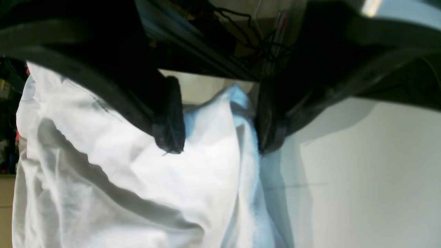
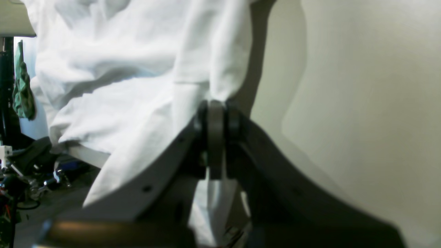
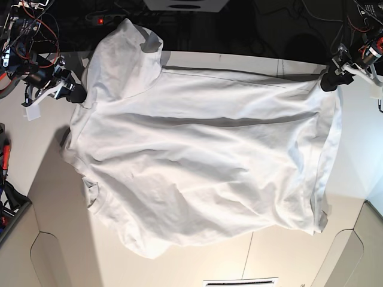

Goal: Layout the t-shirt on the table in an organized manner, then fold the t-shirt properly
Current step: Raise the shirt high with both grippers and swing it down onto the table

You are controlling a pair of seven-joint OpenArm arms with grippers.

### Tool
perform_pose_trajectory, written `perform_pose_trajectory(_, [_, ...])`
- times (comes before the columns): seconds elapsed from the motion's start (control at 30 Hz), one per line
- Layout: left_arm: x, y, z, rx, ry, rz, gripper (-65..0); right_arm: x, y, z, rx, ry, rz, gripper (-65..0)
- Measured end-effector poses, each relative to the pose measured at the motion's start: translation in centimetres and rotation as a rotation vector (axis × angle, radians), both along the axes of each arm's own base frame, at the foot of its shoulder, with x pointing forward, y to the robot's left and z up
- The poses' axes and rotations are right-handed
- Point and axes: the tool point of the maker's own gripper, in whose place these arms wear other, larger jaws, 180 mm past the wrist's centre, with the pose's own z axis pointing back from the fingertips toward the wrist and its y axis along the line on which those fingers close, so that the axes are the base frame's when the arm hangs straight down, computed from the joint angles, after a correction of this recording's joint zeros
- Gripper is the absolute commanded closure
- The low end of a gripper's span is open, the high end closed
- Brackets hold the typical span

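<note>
Pinching white cloth: right gripper (image 2: 216,113), pads pressed together on a fold of the t-shirt (image 2: 113,79), fabric squeezed thin between the two tips in the right wrist view. In base view same right gripper (image 3: 75,94) at the shirt's left edge, near a sleeve that sticks up toward the far edge of the table (image 3: 60,227). Left gripper (image 1: 220,127) with fingers (image 1: 168,117) spread to a moderate gap, a ridge of the t-shirt (image 1: 137,179) rising between them; cloth touching the right-hand tip, cannot tell from the left wrist view whether both pads actually bear on it. In base view left gripper (image 3: 330,81) sits right at the shirt's upper right corner, and the edge between the two grippers looks stretched into a near-straight line. Count: one t-shirt (image 3: 203,161), two grippers, one table. Shirt spread wide across the tabletop, wrinkled, long diagonal creases through the middle, one sleeve bunched at lower left, hem side running down the right. Near edge rumpled and curved, not squared. Table off-white, thin dark seam (image 3: 249,251) visible below the shirt. Beyond the far edge: dark floor, cables (image 3: 42,24) and red wiring by the arm on the left, something green (image 2: 22,89) hanging in the right wrist background.
</note>
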Motion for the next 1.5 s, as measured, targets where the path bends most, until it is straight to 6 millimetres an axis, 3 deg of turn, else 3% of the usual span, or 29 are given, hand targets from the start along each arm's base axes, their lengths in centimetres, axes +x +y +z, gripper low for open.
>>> perform_pose_trajectory(0.07, [0.1,-0.1,0.2,-0.015,-0.011,0.005,-7.5,-0.1,0.0,0.0,0.000,0.003,0.003,0.0])
perform_pose_trajectory(0.1, [0.3,-0.2,0.3,-0.027,-0.022,0.010,0.0,-0.1,0.1,-0.1,0.002,0.008,0.007,0.0])
perform_pose_trajectory(0.23, [0.9,-1.0,1.5,-0.101,-0.078,0.010,0.0,-0.2,0.6,0.9,0.001,-0.001,0.057,0.0])
perform_pose_trajectory(0.37, [1.8,-1.3,4.4,-0.232,-0.184,0.025,0.0,1.1,0.6,4.1,-0.071,-0.089,0.121,0.0])
perform_pose_trajectory(0.47, [1.8,-0.3,6.8,-0.252,-0.241,0.018,0.0,2.3,0.7,7.6,-0.154,-0.186,0.169,0.0])
perform_pose_trajectory(0.6, [1.9,2.8,9.9,-0.144,-0.306,0.043,0.0,3.6,1.2,13.0,-0.265,-0.355,0.215,0.0])
perform_pose_trajectory(0.73, [2.4,5.5,14.3,-0.006,-0.385,0.032,0.0,4.0,1.5,17.7,-0.371,-0.497,0.232,0.0])
perform_pose_trajectory(0.9, [3.5,6.7,20.2,0.170,-0.488,-0.028,0.0,4.0,2.1,24.7,-0.511,-0.729,0.212,0.0])
perform_pose_trajectory(0.97, [3.9,6.5,23.0,0.251,-0.540,-0.060,0.0,3.8,1.8,27.2,-0.534,-0.820,0.179,0.0])
perform_pose_trajectory(1.07, [4.5,5.3,27.5,0.382,-0.634,-0.123,0.0,3.7,-0.5,28.1,-0.575,-0.830,0.108,0.0])
perform_pose_trajectory(1.23, [3.9,2.6,35.0,0.632,-0.794,-0.210,0.0,4.1,-3.4,31.9,-0.677,-0.925,0.036,0.0])
perform_pose_trajectory(1.5, [2.5,0.0,41.8,0.865,-0.988,-0.205,0.0,5.2,-4.8,37.4,-0.814,-1.076,0.026,0.0])
